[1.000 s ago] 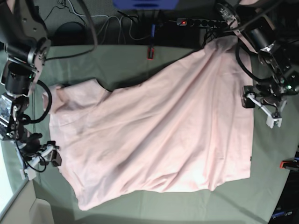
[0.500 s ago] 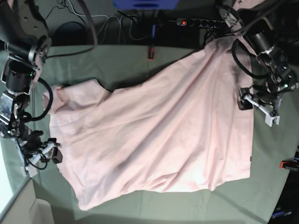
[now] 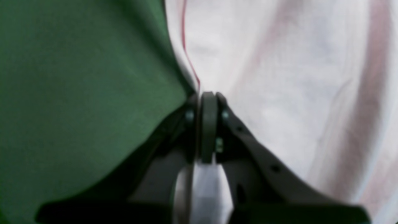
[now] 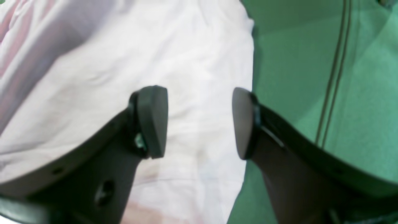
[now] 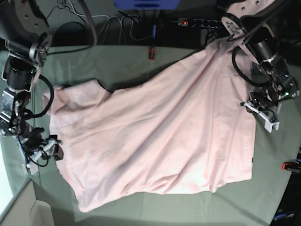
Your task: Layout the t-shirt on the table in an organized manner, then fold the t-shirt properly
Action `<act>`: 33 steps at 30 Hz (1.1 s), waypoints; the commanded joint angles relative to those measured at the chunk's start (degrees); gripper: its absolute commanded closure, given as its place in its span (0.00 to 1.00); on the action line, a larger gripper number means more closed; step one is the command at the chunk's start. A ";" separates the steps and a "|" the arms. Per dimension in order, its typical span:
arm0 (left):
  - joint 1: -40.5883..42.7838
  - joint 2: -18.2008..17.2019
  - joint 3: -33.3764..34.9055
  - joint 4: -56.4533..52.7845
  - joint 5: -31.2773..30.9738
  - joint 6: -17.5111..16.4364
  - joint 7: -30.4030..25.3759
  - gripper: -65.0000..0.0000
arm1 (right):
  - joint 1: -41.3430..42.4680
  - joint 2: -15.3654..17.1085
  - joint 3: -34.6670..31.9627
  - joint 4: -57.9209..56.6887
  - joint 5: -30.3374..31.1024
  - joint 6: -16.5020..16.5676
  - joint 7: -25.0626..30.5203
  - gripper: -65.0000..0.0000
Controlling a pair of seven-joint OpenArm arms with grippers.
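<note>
Pink cotton: the t-shirt [image 5: 155, 136] sprawls plain side up, rumpled, across the table [image 5: 117, 61].
Handling: soft, light and floppy, I judge; best taken by hems and corners.
My left gripper [image 3: 207, 102]: clenched on the shirt's side edge, cloth pinched between the jaws.
My right gripper [image 4: 199, 121]: released, straddling the opposite edge, cloth beneath, nothing held.

The t-shirt [image 5: 160, 136] is pale pink, plain on the side showing, with darker pink shading along its folds. The worktop [image 5: 108, 61] is muted grey-green — brighter green in the wrist views. Both end effectors — left end effector [image 3: 207, 102] and right end effector [image 4: 199, 121] — are black, on white brackets.
</note>
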State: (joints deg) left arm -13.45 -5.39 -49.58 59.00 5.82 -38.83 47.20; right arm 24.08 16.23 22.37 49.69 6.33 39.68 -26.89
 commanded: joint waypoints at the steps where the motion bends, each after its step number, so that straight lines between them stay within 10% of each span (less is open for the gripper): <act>1: -1.18 0.68 0.31 -0.15 0.20 -1.17 2.69 1.00 | 1.46 1.05 0.09 0.90 0.93 0.32 1.27 0.49; 33: -16.92 -1.78 0.92 -8.41 0.64 -1.17 -5.31 0.96 | 1.29 1.57 0.18 1.08 0.93 0.32 1.27 0.49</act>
State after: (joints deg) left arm -28.27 -6.52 -48.86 49.74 7.68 -39.68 43.22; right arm 23.90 16.82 22.37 49.71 6.31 39.66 -26.94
